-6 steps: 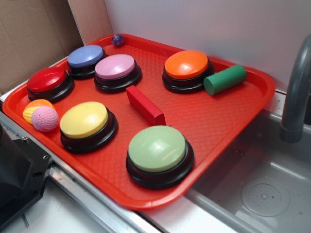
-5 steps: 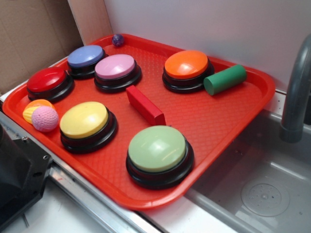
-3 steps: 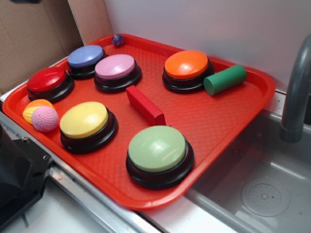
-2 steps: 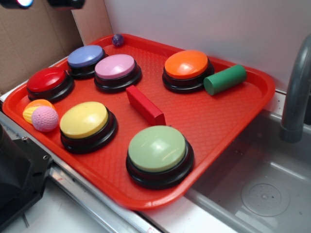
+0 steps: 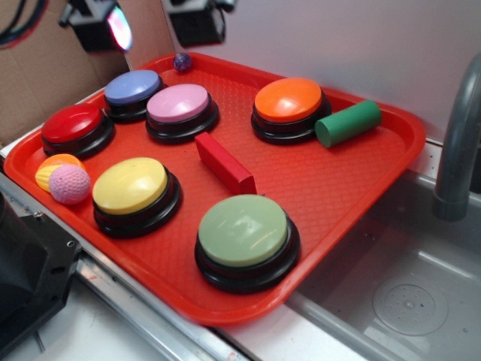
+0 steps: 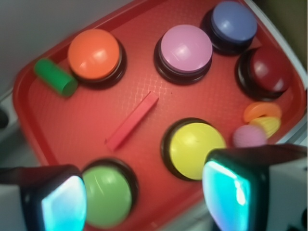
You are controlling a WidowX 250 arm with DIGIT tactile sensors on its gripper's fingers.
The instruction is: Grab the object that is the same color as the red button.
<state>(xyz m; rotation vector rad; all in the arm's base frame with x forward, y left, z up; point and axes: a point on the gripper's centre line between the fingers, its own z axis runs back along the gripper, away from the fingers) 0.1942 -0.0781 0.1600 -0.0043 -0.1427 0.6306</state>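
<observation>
A small red rectangular block [image 5: 225, 162] lies flat in the middle of the red tray [image 5: 346, 180]; it also shows in the wrist view [image 6: 132, 121]. The red button [image 5: 71, 124], a glossy red dome on a black base, sits at the tray's far left; in the wrist view [image 6: 266, 70] it is at the right. My gripper [image 5: 146, 24] hangs high at the top left of the exterior view, above the tray's back corner, well away from the block. In the wrist view my gripper [image 6: 144, 199] is open and empty, its two fingers wide apart.
On the tray stand blue [image 5: 132, 87], pink [image 5: 178, 103], orange [image 5: 288, 100], yellow [image 5: 130, 185] and light green [image 5: 243, 229] buttons. A green cylinder [image 5: 348, 123] lies at the back right. A pink ball [image 5: 69, 184] and an orange toy [image 5: 52, 167] sit front left. A sink [image 5: 406, 293] and faucet [image 5: 458, 143] are at the right.
My gripper has come down into the exterior view at the top left; earlier it was out of sight. Nothing on the tray has moved.
</observation>
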